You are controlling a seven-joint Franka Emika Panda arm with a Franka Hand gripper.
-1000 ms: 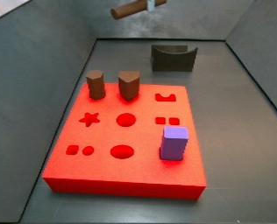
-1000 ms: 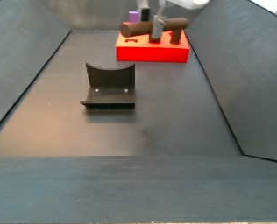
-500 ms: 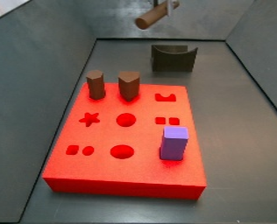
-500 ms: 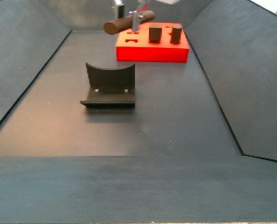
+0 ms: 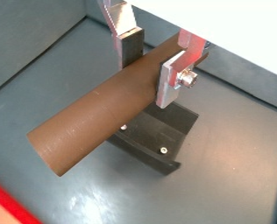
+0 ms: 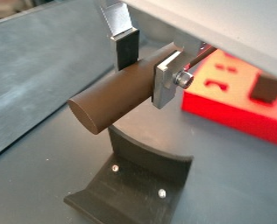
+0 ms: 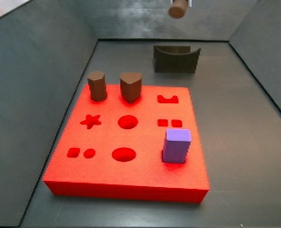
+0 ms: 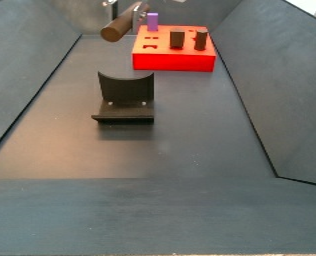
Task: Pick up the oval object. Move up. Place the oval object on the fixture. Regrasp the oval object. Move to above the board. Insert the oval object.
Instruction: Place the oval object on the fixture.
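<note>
I see the gripper (image 5: 152,54) high above the floor, over the fixture (image 5: 154,138), and it is clamped on the oval object (image 5: 106,112). In both wrist views the two silver fingers (image 6: 166,77) press on the peg from opposite sides near its middle, so it sticks out on both sides of the jaws. The fingers point downward, toward the floor.

The oval object lies about horizontal between the fingers, not upright. Its long axis runs across the line of the fingers, and in a wrist view one rounded end (image 6: 88,114) comes toward the camera. In a side view I see only a short brown piece of the oval object (image 7: 178,10) at the upper edge, almost end-on, above the fixture (image 7: 176,58). In a side view the oval object (image 8: 118,27) hangs in the air, tilted a little with one end lower, above and behind the fixture (image 8: 125,97), and to the side of the board (image 8: 173,58).

The oval object touches nothing except the fingers; there is clear space between it and the notch of the fixture below. The board (image 7: 129,142) rests on the floor with two short brown pegs (image 7: 131,87) and a purple block (image 7: 176,146) standing in it
</note>
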